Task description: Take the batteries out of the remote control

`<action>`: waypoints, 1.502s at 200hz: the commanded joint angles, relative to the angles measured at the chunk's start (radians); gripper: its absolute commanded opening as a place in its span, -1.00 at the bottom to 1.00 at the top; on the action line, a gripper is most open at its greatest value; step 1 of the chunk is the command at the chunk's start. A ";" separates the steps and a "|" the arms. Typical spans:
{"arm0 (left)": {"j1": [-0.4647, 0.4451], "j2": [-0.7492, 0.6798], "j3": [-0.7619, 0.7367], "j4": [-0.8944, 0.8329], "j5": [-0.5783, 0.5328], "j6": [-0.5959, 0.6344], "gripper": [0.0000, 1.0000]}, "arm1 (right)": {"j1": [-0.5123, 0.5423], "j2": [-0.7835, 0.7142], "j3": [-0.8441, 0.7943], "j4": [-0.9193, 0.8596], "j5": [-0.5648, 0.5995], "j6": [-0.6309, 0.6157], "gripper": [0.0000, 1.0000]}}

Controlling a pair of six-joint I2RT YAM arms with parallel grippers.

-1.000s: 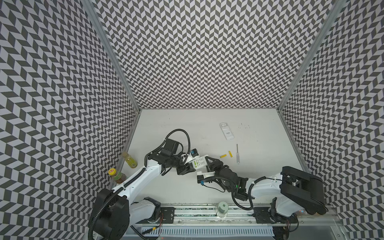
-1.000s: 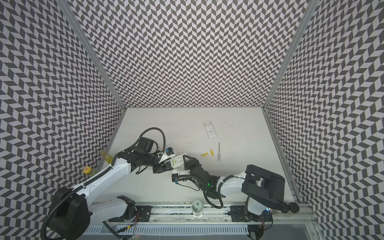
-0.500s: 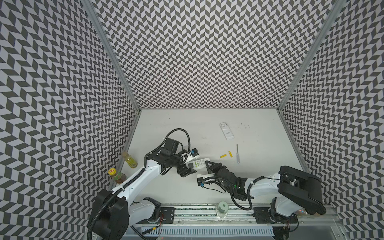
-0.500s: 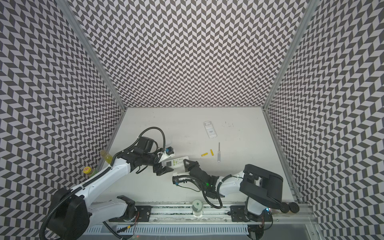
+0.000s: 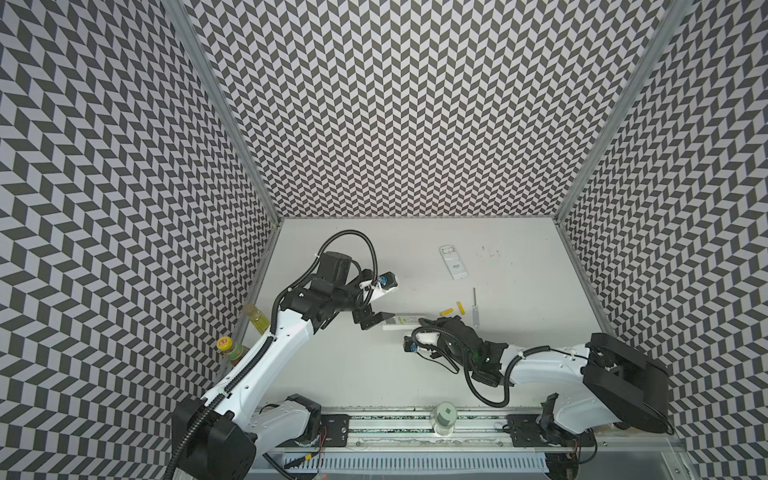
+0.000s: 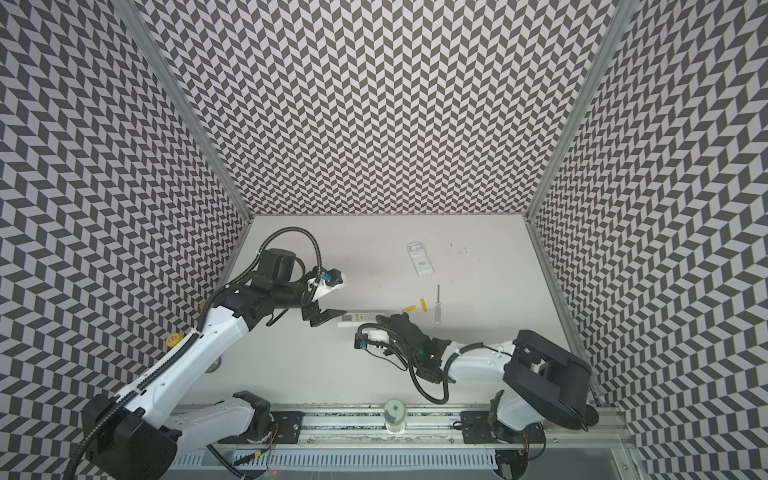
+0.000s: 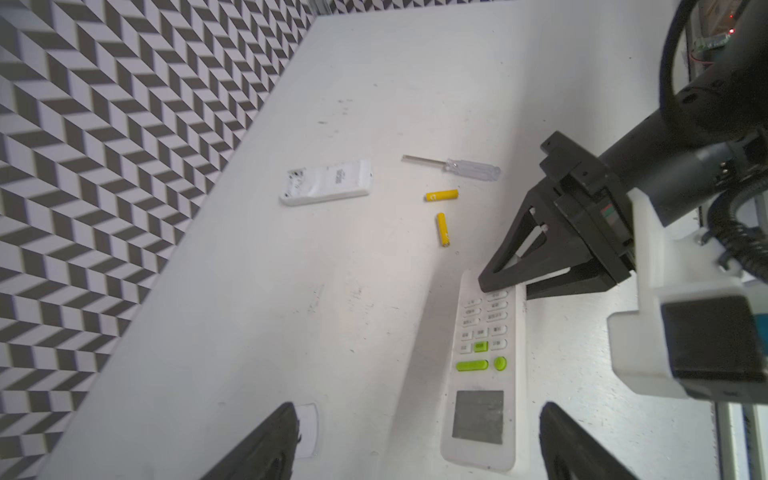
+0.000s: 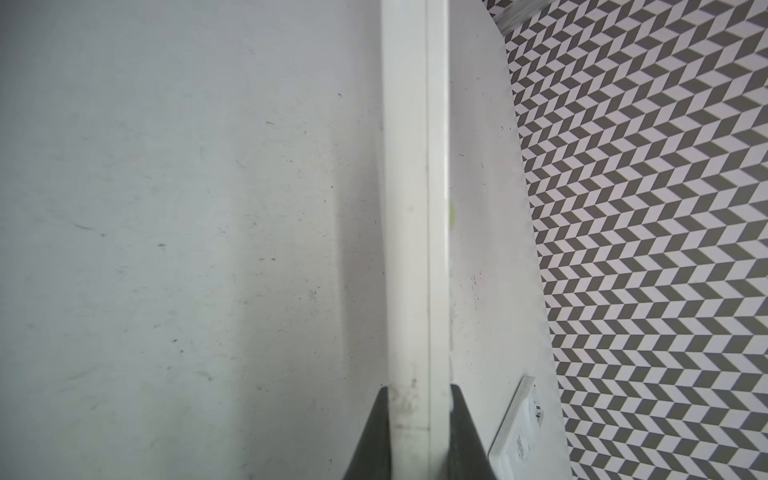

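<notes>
The white remote control (image 5: pixel 405 332) (image 6: pixel 359 319) with green buttons is held on its long edge, keypad toward the back wall, in both top views. My right gripper (image 5: pixel 427 323) (image 8: pixel 419 399) is shut on its keypad end, one finger on each face; that grip also shows in the left wrist view, on the remote control (image 7: pixel 484 353). My left gripper (image 5: pixel 373 325) (image 7: pixel 419 453) stands open around the display end without touching it. Two yellow batteries (image 5: pixel 446 322) (image 7: pixel 441 195) lie loose on the table just beyond the remote. An open battery compartment shows on a second remote.
A second white remote (image 5: pixel 454 262) (image 7: pixel 328 182) lies face down further back. A clear-handled screwdriver (image 5: pixel 475 311) (image 7: pixel 457 167) lies beside the batteries. A small flat white piece (image 7: pixel 307 428) rests by my left finger. Bottles (image 5: pixel 257 322) stand by the left wall.
My left gripper has opened and let go of the remote control. My right gripper has shut on its keypad end. The remote has been turned up onto its long edge.
</notes>
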 commanded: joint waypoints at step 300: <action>0.079 0.038 -0.151 -0.016 0.474 0.135 0.13 | -0.263 0.016 0.072 0.104 -0.941 0.670 -1.00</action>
